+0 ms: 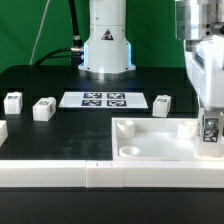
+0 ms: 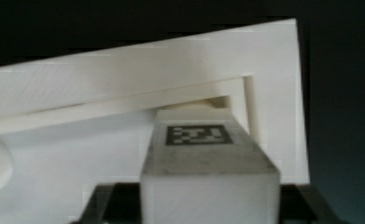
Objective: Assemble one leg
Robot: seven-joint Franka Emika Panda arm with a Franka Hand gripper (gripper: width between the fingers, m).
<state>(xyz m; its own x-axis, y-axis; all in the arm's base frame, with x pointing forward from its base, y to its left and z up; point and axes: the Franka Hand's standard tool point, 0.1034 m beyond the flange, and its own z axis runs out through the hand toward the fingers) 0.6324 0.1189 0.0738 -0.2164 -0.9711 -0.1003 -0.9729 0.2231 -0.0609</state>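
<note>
My gripper (image 1: 210, 128) is at the exterior view's right, shut on a leg (image 1: 210, 130), a small white post with a black-and-white tag. It holds the leg upright over the right end of the large flat white square piece (image 1: 150, 140), which has a raised rim and a round corner hole (image 1: 128, 151). In the wrist view the leg (image 2: 204, 160) stands between the dark fingers (image 2: 111, 200), tag facing the camera, above the piece's corner (image 2: 250, 95). Three more legs lie on the black table (image 1: 13, 101), (image 1: 43, 109), (image 1: 162, 103).
The marker board (image 1: 104, 99) lies flat at the table's middle, in front of the robot base (image 1: 107, 50). A white wall (image 1: 60, 173) runs along the front edge. A further white part (image 1: 2, 130) shows at the exterior view's left edge.
</note>
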